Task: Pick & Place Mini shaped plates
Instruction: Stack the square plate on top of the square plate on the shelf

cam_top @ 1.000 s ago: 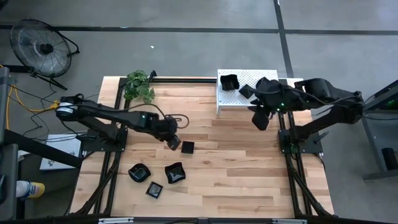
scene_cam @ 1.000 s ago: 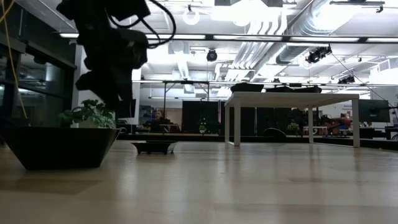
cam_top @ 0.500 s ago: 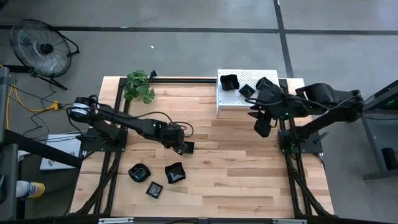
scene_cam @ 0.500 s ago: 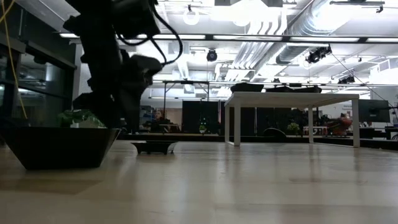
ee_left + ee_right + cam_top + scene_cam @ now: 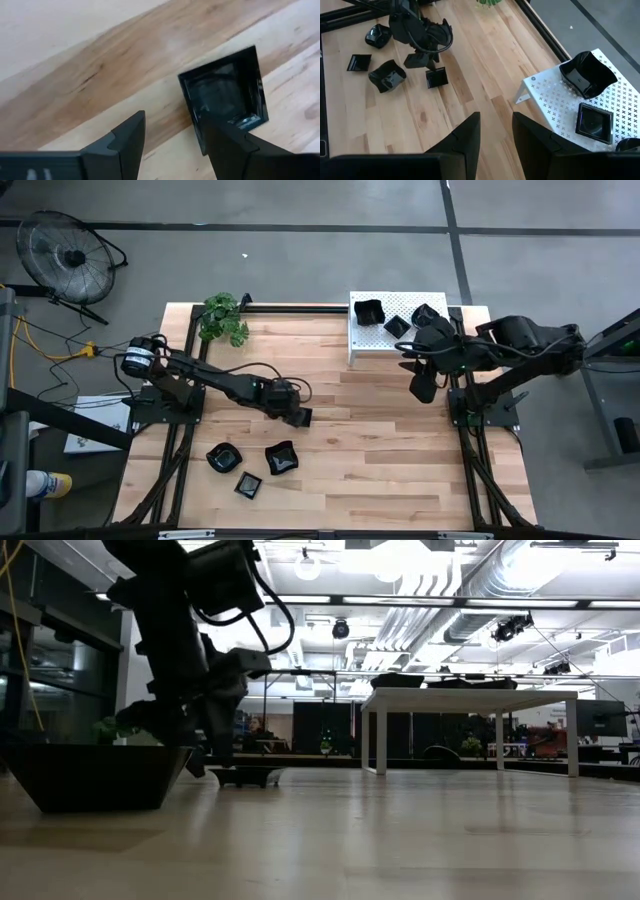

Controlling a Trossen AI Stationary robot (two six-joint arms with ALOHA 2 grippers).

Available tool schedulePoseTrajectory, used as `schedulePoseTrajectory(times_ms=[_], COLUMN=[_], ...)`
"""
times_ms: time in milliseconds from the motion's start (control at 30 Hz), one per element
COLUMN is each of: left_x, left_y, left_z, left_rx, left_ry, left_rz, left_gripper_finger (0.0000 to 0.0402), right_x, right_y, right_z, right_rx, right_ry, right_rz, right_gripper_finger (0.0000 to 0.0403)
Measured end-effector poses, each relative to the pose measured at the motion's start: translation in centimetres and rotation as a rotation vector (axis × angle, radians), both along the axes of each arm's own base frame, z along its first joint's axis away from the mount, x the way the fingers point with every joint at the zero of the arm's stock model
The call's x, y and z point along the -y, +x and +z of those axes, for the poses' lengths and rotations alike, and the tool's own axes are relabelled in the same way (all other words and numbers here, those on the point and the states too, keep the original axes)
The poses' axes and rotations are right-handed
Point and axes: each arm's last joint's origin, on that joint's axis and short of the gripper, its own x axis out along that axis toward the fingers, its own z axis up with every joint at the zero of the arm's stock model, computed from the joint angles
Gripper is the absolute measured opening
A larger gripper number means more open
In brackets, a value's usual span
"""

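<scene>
left gripper (image 5: 170,145): low on the table, jaws wide apart, one finger over the rim of a small square plate (image 5: 225,97), not squeezing it
right gripper (image 5: 495,135): up beside the white rack (image 5: 372,340), jaws half apart, holding nothing
other plates: three (image 5: 264,465) near the table's front, three on the rack

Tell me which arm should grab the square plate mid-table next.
Left. Its open hand is down at the square plate, one finger already over the plate's rim. The right hand hangs beside the white rack, far off.
</scene>
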Motion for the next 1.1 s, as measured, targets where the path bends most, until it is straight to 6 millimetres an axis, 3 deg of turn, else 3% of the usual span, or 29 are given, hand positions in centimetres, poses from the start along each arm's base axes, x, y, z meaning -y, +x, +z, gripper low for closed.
schedulePoseTrajectory(times_ms=[733,1100], left_x=[0.1,0.4], left_y=[0.7,1.2], left_z=[0.4,-0.8], left_rx=[0.084,0.067], left_ry=[-0.03,-0.045], left_rz=[0.048,0.043], left_gripper_finger=[0.0188,0.0188], right_x=[0.0,0.0], right_y=[0.0,-0.1], right_z=[0.0,-0.1], right_rx=[-0.003,-0.011], right_ry=[-0.005,-0.006], right_rz=[0.001,0.001], right_gripper_finger=[0.0108,0.0108])
